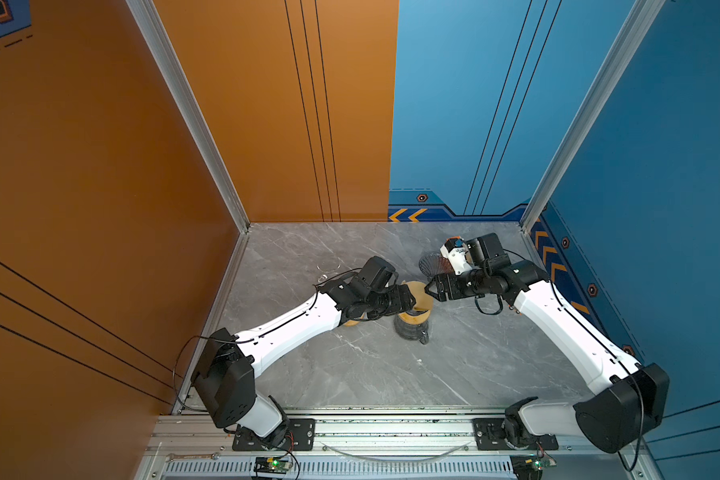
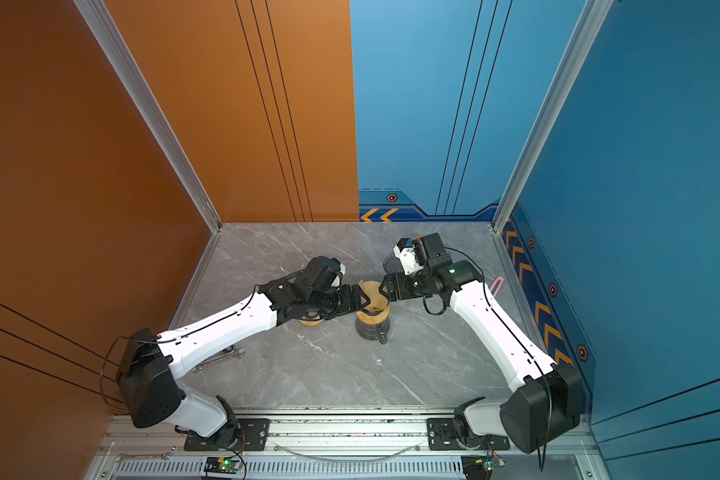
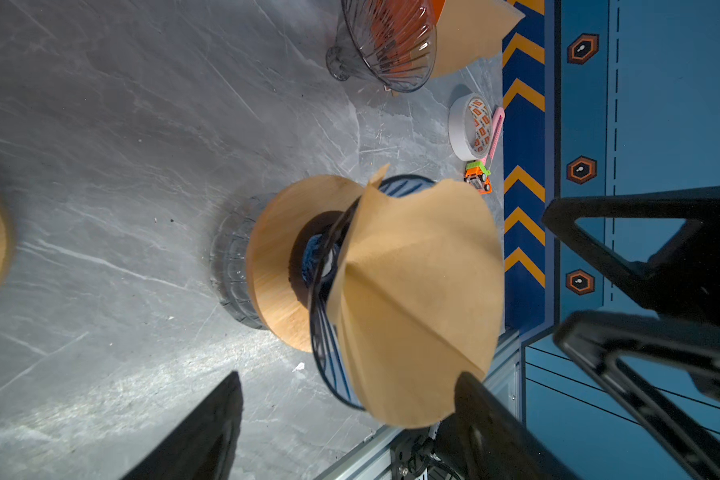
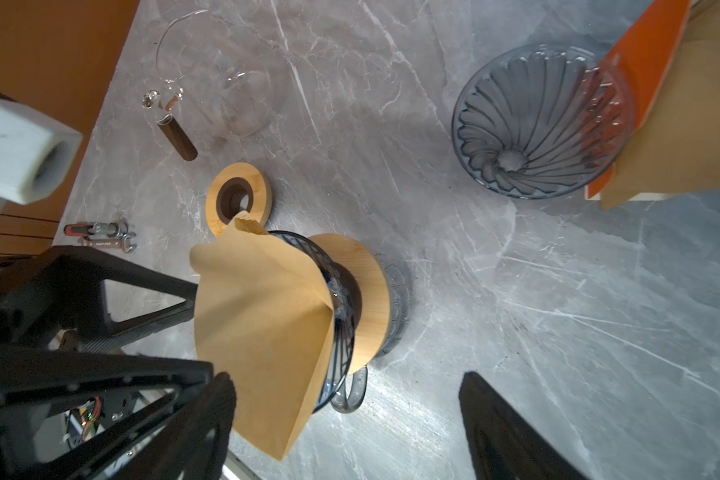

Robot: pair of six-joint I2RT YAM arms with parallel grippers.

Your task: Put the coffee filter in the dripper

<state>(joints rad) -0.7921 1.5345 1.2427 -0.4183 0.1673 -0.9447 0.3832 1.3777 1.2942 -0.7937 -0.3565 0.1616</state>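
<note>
a brown paper cone coffee filter (image 1: pixel 420 296) sits in the mouth of a dark ribbed glass dripper with a wooden collar (image 4: pixel 341 332), near the middle of the grey marble table (image 1: pixel 350 374). its point is down in the cone and much of the paper stands out past the rim. the left gripper (image 2: pixel 364 300) is at 9 o'clock of the filter with its jaws spread wide. 1 fingertip is right at the paper's edge, though i cannot tell if it touches, and it clamps nothing. the right gripper (image 2: pixel 385 289) is at 3 o'clock, also wide apart and holding nothing. a 2nd clear ribbed dripper (image 4: pixel 537 124) lies at 12 o'clock, and a loose wooden ring (image 4: pixel 238 199) at 9 o'clock.
</note>
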